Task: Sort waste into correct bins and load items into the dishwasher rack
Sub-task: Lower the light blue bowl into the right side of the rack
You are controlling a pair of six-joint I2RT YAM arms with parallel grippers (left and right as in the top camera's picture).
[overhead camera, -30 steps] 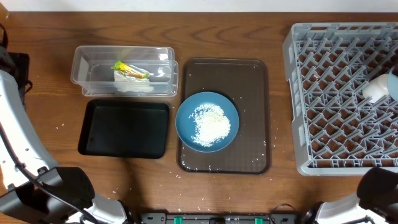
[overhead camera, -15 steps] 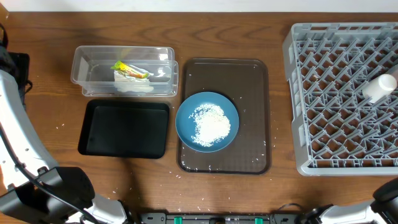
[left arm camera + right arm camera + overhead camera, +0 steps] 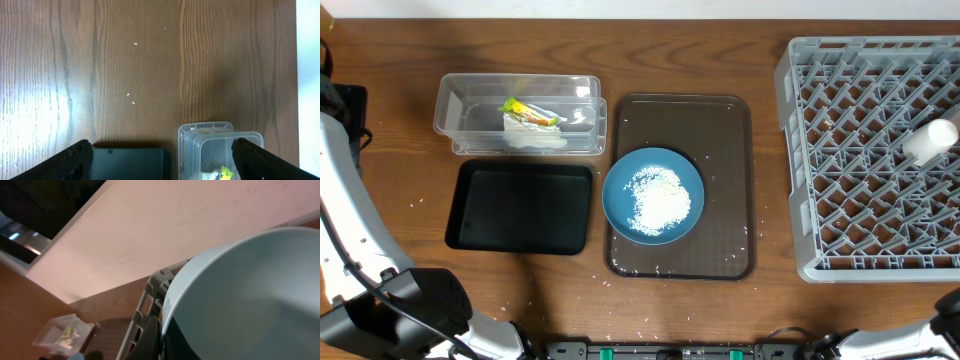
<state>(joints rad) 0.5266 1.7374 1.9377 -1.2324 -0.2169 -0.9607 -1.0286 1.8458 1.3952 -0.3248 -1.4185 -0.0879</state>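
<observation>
1. Left gripper (image 3: 161,147): fingers apart, empty, over the wooden table (image 3: 125,60).
2. Right gripper (image 3: 157,337): one finger at the small light-blue bowl's (image 3: 240,295) rim; cannot tell whether it is clamped.
3. Crumpled yellow-green snack wrapper (image 3: 528,110) lies in the clear rectangular plastic tub (image 3: 446,106), far left.
4. Heap of loose white rice (image 3: 658,198) sits on the large dark-blue round dish (image 3: 618,196), centre.

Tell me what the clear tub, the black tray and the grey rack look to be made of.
Clear tub: transparent glossy plastic by the look; the wrapper shows through its walls. Black tray: probably plastic, evenly dark, soft sheen, rounded moulded corners. Grey rack: matt moulded plastic, judging by its lattice floor.
</observation>
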